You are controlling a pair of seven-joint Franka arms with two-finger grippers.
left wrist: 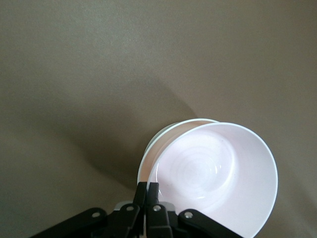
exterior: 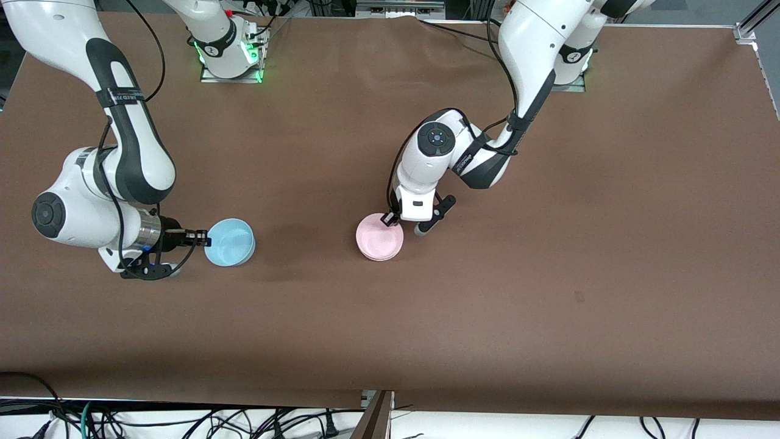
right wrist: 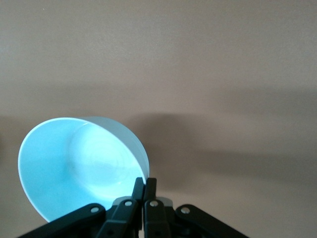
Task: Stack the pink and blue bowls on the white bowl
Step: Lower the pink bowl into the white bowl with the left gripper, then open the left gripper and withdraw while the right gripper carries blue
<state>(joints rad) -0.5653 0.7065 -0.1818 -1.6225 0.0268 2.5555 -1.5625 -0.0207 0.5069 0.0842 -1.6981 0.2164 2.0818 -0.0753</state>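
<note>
The pale pink round plastic bowl (exterior: 379, 237) sits tilted in the small white plastic bowl (left wrist: 157, 144) near the middle of the brown bench (exterior: 548, 274); the left gripper (exterior: 390, 219) has its jaws closed on the pink rim; toward the right arm's end, the light sky-blue plastic bowl (exterior: 230, 242), seemingly lifted, is pinched at its rim by the right gripper (exterior: 204, 237).

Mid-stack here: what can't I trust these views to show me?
White bowl: hidden under the pink bowl in the front view; only rim shows in the left wrist view.
Nesting depth: pink bowl, held at its rim by the left gripper, covers it.
Blue bowl, rim-held by the right gripper: its underside hidden in both views, so table contact unclear.
</note>
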